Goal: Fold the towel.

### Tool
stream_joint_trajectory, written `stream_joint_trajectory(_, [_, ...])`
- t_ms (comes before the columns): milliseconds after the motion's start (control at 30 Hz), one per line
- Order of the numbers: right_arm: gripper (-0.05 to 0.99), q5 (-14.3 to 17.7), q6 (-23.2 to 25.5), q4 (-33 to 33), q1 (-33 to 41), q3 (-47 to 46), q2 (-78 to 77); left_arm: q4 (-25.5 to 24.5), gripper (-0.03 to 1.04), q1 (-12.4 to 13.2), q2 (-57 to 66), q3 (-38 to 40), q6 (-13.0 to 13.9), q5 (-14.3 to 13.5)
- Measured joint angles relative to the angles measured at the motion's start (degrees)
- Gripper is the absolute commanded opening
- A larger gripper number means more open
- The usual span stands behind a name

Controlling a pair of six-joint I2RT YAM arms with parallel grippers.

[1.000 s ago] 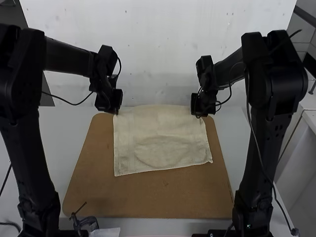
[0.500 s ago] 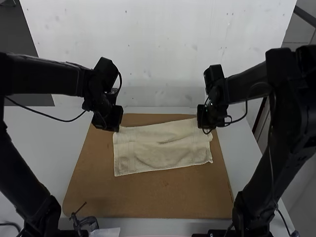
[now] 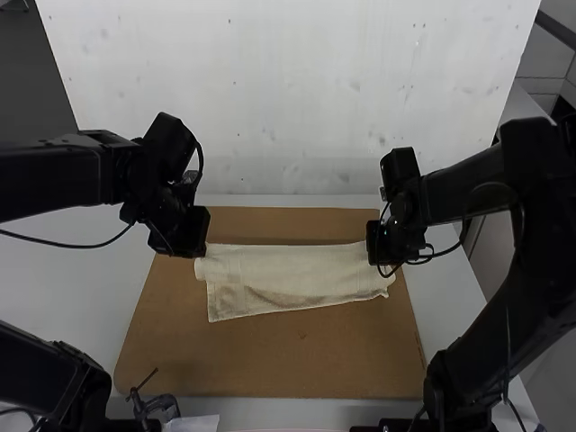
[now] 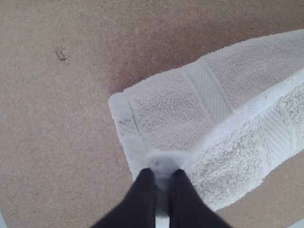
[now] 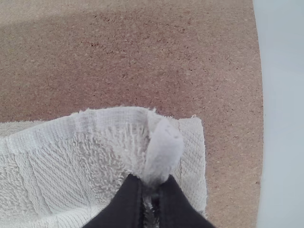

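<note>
The cream towel point(image 3: 288, 277) lies across the board, its far part lifted and doubled over the near part. At its left end is my left gripper point(image 3: 196, 256); at its right end, my right gripper point(image 3: 376, 263). In the left wrist view my left gripper point(image 4: 163, 178) is shut on a corner of the towel point(image 4: 166, 107), with a lower layer spread beneath. Pinched, gathered cloth rises from my right gripper point(image 5: 151, 185) in the right wrist view, a corner of the towel point(image 5: 71, 161), above another layer's edge.
The brown board point(image 3: 270, 360) extends around the towel on the pale table point(image 3: 81, 288). A small metal clamp point(image 3: 157, 407) sits at the board's near left edge. A white wall point(image 3: 297, 99) stands behind the table.
Both grippers have come nearer and lower, drawing the towel's far edge over its near part. They have also spread slightly apart, and the towel now covers a narrower strip.
</note>
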Motion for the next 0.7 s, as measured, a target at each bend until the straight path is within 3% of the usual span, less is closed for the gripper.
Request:
stream_joint_trajectory(233, [0.01, -0.44, -0.07, 0.28, 0.00, -0.92, -1.55, -0.50, 0.01, -1.90, -0.04, -4.52, -0.72, 1.18])
stream_joint_trajectory(533, [0.01, 0.02, -0.20, 3.21, 0.00, -1.09, -1.05, 7.56, 0.01, -0.83, 7.37, -5.90, -0.98, 0.48])
stream_joint_trajectory(700, [0.01, 0.09, -0.17, 4.74, 0.00, -1.09, 2.08, 9.68, 0.01, -0.74, 14.21, -5.27, -0.98, 0.24])
